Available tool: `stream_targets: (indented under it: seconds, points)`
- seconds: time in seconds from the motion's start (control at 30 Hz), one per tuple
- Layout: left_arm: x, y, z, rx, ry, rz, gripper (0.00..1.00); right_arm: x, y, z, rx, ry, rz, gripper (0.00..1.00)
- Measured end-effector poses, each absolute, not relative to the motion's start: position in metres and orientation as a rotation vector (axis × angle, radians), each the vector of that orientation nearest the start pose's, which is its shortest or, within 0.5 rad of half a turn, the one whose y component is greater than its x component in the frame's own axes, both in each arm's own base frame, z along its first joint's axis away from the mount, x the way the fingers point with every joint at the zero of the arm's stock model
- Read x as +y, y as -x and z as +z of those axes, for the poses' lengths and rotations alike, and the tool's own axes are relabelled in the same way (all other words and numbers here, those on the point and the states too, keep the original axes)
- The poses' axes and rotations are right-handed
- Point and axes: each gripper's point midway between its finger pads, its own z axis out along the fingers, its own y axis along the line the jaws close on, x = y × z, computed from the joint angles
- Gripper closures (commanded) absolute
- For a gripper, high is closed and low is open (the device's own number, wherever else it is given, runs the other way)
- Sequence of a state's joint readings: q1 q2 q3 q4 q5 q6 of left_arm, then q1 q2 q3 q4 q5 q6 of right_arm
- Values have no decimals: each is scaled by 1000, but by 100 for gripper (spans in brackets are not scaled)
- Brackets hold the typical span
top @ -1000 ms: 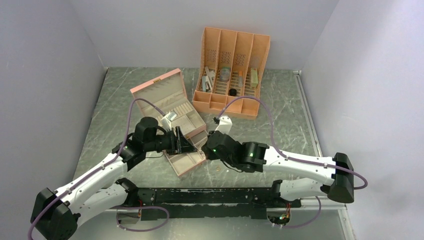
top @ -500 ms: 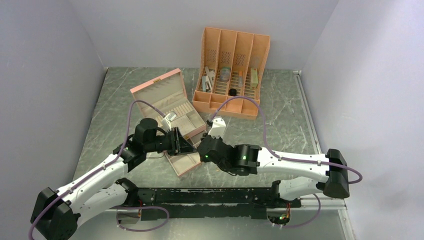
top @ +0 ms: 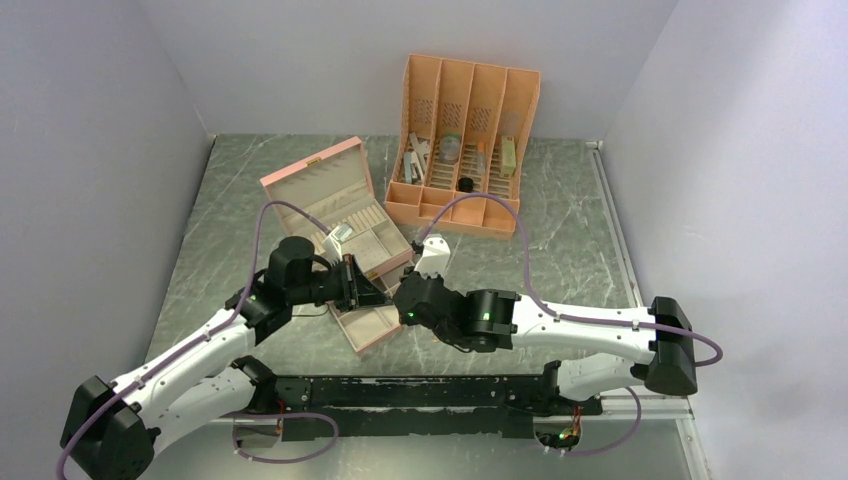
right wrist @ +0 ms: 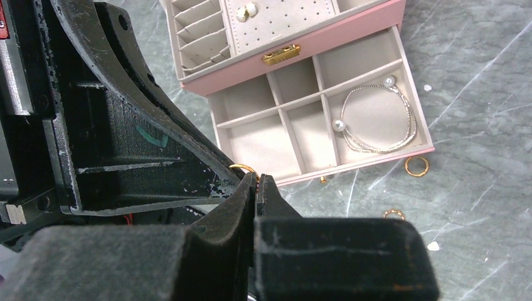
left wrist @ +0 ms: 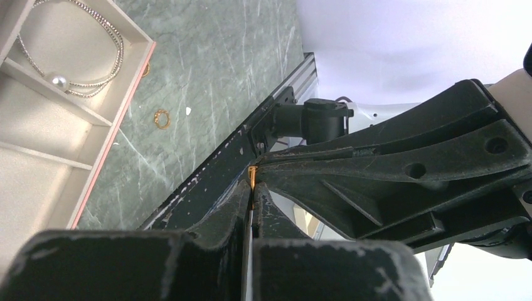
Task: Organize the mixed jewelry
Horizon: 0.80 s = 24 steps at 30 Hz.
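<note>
We see the left fingers [left wrist: 216,216], scuffed matte black, pressed shut on a thin gold ring [right wrist: 242,168] held edge-on at their tips. The right fingers [right wrist: 279,200] meet them tip to tip, also closed, with the ring's wire curving into their seam. Below sits the pink jewelry box [right wrist: 342,39], its velvety drawer cradling a pearl chain [right wrist: 376,122]. A loose gold hoop [right wrist: 417,166] lies on the green marbled surface [right wrist: 477,75] just beside the drawer.
</note>
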State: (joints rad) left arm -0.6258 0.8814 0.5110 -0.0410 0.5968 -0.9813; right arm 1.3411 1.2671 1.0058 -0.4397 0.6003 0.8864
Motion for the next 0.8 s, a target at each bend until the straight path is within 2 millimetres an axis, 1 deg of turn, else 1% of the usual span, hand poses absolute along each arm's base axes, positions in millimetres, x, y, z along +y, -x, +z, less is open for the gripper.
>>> stream_targets:
  seconds: [0.07, 0.23, 0.27, 0.43, 0.57, 0.63, 0.73, 0.8]
  points:
    - [-265, -149, 184, 2293, -50, -1543, 95, 332, -152, 187, 2188, 182, 612, 99]
    - [-262, -148, 187, 2269, -76, -1528, 95, 332, -150, 192, 2181, 167, 644, 78]
    - [-262, -148, 188, 2262, -86, -1524, 95, 331, -150, 193, 2178, 166, 653, 76]
    - [-261, -147, 192, 2222, -149, -1501, 95, 321, -149, 201, 2165, 164, 696, 74]
    - [-259, -146, 195, 2190, -193, -1488, 95, 306, -152, 212, 2144, 155, 789, 72]
    - [-258, -145, 200, 2160, -219, -1493, 95, 301, -154, 218, 2127, 160, 855, 71]
    - [-260, -142, 213, 2091, -276, -1521, 95, 298, -153, 226, 2100, 193, 959, 70]
    - [-261, -139, 222, 2041, -322, -1552, 95, 302, -149, 233, 2080, 235, 1041, 64]
